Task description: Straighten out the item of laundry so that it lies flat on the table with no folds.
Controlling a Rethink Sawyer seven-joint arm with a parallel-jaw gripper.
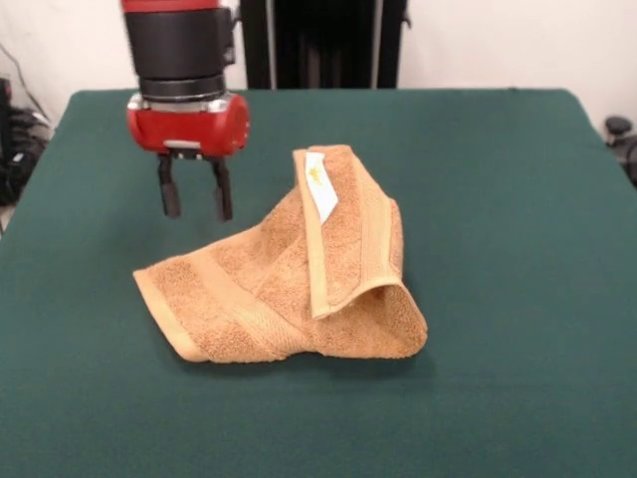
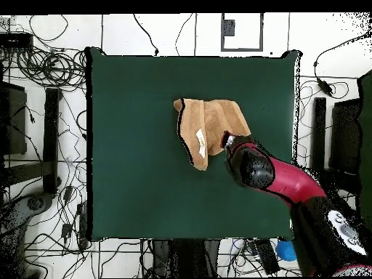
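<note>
End effector (image 1: pixel 195 202) hangs released, empty, nr towel (image 1: pixel 289 284) mid-surface (image 1: pixel 498 149); a grab thru both layers risks dragging the fold along.

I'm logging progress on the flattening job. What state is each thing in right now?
Towel: crumpled, one side folded over the rest, not flat.
Care label: exposed on the upturned fold.
Gripper: open, empty, above the table beside the towel.
Table: covered in dark green cloth, towel near its middle.
</note>
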